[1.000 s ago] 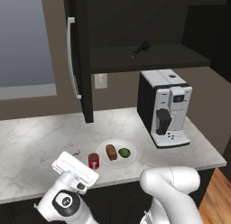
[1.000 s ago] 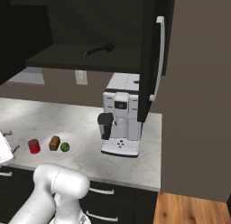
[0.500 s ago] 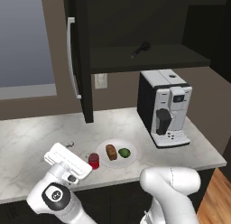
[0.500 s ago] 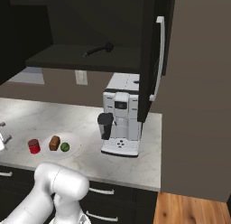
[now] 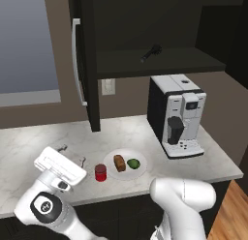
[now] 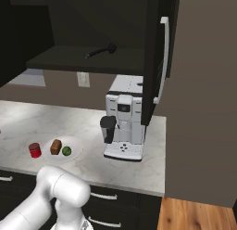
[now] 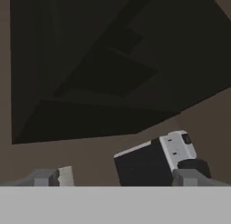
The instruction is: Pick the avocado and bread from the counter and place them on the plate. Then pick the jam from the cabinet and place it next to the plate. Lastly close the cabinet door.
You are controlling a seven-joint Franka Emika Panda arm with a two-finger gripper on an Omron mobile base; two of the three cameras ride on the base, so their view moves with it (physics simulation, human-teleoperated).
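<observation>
Cabinet door: standing open above the counter, probably stiff and light on its hinges, best pushed on the flat panel near the silver handle, with gripper spread wide, holding nothing.

The white arm bent low and leftward; its pincer stood wide open, empty, pointing up and away.

Coffee machine; wall socket; dark tool.
</observation>
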